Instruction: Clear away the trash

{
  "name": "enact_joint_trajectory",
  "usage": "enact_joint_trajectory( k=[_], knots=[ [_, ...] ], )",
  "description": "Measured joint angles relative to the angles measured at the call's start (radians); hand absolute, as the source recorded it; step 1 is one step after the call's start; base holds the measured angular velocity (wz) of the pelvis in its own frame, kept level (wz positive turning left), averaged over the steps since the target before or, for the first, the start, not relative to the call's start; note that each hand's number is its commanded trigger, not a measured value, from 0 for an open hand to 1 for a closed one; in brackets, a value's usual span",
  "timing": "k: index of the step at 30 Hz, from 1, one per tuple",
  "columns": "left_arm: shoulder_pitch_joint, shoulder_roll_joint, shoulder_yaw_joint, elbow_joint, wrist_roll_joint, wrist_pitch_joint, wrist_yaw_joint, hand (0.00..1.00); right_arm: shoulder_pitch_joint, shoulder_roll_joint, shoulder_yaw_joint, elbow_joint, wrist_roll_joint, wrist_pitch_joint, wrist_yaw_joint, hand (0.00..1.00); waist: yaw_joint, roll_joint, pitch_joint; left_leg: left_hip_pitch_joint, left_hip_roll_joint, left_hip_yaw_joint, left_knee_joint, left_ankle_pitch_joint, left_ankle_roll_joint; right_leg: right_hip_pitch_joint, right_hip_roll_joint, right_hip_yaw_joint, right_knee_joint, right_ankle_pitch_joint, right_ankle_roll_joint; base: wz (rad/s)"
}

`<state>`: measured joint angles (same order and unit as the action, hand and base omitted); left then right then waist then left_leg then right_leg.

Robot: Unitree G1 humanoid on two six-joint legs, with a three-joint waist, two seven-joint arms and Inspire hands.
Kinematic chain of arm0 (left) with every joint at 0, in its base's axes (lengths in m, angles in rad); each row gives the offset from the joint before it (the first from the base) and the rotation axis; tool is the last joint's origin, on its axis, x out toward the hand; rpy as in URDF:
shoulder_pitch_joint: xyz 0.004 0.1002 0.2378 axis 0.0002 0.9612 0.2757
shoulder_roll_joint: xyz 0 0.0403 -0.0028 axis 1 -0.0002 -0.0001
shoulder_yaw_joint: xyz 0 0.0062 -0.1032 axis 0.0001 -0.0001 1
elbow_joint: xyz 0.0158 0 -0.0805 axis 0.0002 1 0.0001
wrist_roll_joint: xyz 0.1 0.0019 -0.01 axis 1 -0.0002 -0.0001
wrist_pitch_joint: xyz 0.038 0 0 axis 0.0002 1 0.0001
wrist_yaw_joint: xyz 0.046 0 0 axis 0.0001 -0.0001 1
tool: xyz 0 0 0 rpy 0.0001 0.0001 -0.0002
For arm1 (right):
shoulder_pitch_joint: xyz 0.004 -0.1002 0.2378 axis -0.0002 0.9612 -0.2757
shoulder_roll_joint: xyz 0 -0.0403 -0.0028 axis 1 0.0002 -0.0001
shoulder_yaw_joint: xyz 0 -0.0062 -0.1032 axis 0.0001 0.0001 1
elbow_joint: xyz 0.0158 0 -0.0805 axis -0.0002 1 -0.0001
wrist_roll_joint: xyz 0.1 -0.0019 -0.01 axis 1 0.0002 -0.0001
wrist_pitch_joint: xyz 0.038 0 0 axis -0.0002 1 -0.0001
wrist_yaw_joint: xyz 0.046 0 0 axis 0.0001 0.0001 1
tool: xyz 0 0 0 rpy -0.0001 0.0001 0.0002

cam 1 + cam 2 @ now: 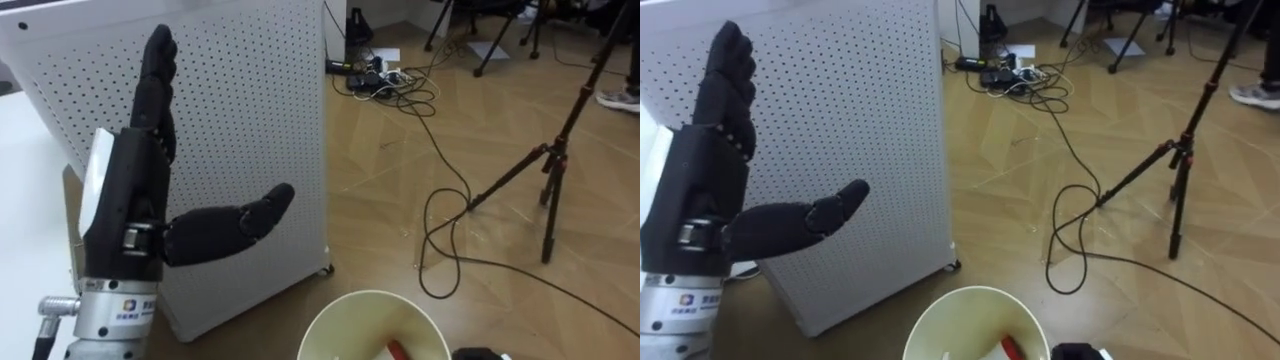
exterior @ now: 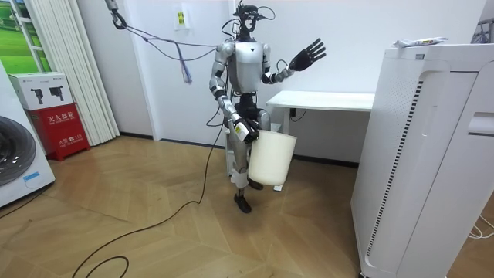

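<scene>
Left hand point(image 1: 135, 200) is raised before perforated white panel point(image 1: 250, 100), fingers straight, thumb splayed, holding nothing. White bucket point(image 1: 335, 312) hangs below, 1 red scrap point(image 1: 397, 349) inside. Right hand point(image 2: 245, 131) at bucket rim, gripping it. Robot stands by white desk point(image 2: 332, 100)

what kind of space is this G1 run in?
Probably a lab or office test room dressed partly as a home: a camera tripod and loose cables on the wood floor, a washing machine at the room view's left, and a white desk by the wall.
</scene>
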<state>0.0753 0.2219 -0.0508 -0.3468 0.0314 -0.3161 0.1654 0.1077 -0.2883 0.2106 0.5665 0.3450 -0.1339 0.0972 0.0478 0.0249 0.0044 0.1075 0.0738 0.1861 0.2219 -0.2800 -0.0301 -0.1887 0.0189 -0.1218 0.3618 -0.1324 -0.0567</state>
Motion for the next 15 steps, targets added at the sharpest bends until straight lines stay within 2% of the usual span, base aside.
enact_joint_trajectory(
  k=[2, 4, 5, 7, 8, 9, 10, 11, 12, 13, 14, 15],
  knots=[
    [0.0, 0.0, 0.01, 0.0, 0.004, -0.005, 0.006, 0.0, 0.0, 0.003, -0.001, -0.001, -0.001, 0.0, 0.003, 1.0, 0.0, -0.001, 0.0011, -0.001, 0.001, 0.004, 0.005, 0.0, 0.0, -0.003, -0.001, -0.002, 0.006, -0.004, -0.001, -0.04],
    [0.0, 0.006, 0.016, 0.0, 0.012, -0.011, 0.02, 0.0, 0.002, 0.011, -0.003, 0.0, -0.011, 0.0, 0.01, 1.0, 0.003, -0.012, 0.0078, -0.005, 0.001, 0.015, 0.034, -0.003, -0.004, -0.009, -0.003, 0.003, 0.031, -0.023, -0.003, -0.05],
    [0.001, 0.008, 0.019, 0.003, 0.022, -0.012, 0.021, 0.0, 0.004, 0.012, -0.003, 0.008, -0.026, 0.0, 0.025, 1.0, 0.005, -0.023, 0.0143, -0.016, 0.002, 0.019, 0.092, -0.006, -0.01, -0.009, -0.008, 0.009, 0.045, -0.043, -0.006, -0.09],
    [0.006, 0.009, 0.022, 0.005, 0.021, -0.012, 0.022, 0.0, 0.014, 0.012, -0.003, 0.01, -0.04, 0.0, 0.034, 1.0, 0.016, -0.03, 0.0148, -0.065, 0.013, 0.018, 0.238, -0.006, -0.01, 0.001, -0.003, 0.038, 0.061, -0.071, -0.009, -0.21],
    [0.005, 0.008, 0.027, 0.005, 0.02, -0.013, 0.023, 0.0, 0.013, 0.008, 0.001, 0.008, -0.046, 0.0, 0.035, 1.0, 0.019, -0.02, 0.0148, -0.126, 0.036, 0.007, 0.387, -0.005, -0.011, 0.013, 0.003, 0.054, 0.073, -0.079, -0.02, -0.3],
    [0.006, 0.008, 0.027, 0.011, 0.021, -0.019, 0.023, 0.0, 0.014, 0.005, 0.005, 0.013, -0.047, 0.0, 0.035, 1.0, 0.023, -0.018, 0.022, -0.191, 0.052, -0.028, 0.515, 0.01, -0.016, 0.028, 0.016, 0.063, 0.081, -0.086, -0.036, -0.25],
    [0.006, 0.007, 0.024, 0.016, 0.021, -0.02, 0.023, 0.0, 0.017, 0.005, 0.004, 0.017, -0.046, 0.0, 0.035, 1.0, 0.018, -0.013, 0.0196, -0.217, 0.048, -0.049, 0.544, 0.007, -0.019, 0.038, 0.018, 0.064, 0.083, -0.089, -0.041, -0.07],
    [0.006, 0.005, 0.02, 0.024, 0.021, -0.023, 0.022, 0.0, 0.021, 0.006, 0.004, 0.028, -0.047, 0.001, 0.036, 1.0, 0.009, -0.01, 0.0179, -0.274, 0.031, -0.068, 0.552, -0.003, -0.002, 0.054, 0.017, 0.064, 0.081, -0.099, -0.043, 0.0],
    [0.006, 0.003, 0.015, 0.028, 0.021, -0.031, 0.023, 0.0, 0.022, 0.007, 0.002, 0.043, -0.047, 0.001, 0.035, 1.0, 0.008, -0.01, 0.0185, -0.332, 0.014, -0.074, 0.525, -0.004, 0.001, 0.07, 0.016, 0.069, 0.075, -0.109, -0.033, -0.09],
    [0.006, 0.002, 0.014, 0.032, 0.021, -0.04, 0.023, 0.0, 0.023, 0.008, 0.002, 0.05, -0.049, 0.001, 0.031, 1.0, 0.01, -0.011, 0.0188, -0.358, 0.002, -0.074, 0.493, -0.002, 0.002, 0.076, 0.016, 0.075, 0.074, -0.111, -0.032, -0.31],
    [0.007, 0.0, 0.014, 0.035, 0.022, -0.052, 0.026, 0.0, 0.029, 0.007, 0.002, 0.05, -0.049, 0.001, 0.025, 1.0, 0.024, -0.012, 0.0185, -0.396, -0.018, -0.079, 0.39, 0.014, -0.003, 0.084, 0.015, 0.089, 0.074, -0.121, -0.028, -0.52],
    [0.007, -0.001, 0.015, 0.035, 0.022, -0.06, 0.029, 0.0, 0.031, -0.001, 0.002, 0.05, -0.046, 0.003, 0.026, 1.0, 0.044, -0.007, 0.015, -0.413, -0.021, -0.082, 0.258, 0.06, -0.003, 0.083, 0.016, 0.091, 0.076, -0.129, -0.026, -0.57]
  ],
)
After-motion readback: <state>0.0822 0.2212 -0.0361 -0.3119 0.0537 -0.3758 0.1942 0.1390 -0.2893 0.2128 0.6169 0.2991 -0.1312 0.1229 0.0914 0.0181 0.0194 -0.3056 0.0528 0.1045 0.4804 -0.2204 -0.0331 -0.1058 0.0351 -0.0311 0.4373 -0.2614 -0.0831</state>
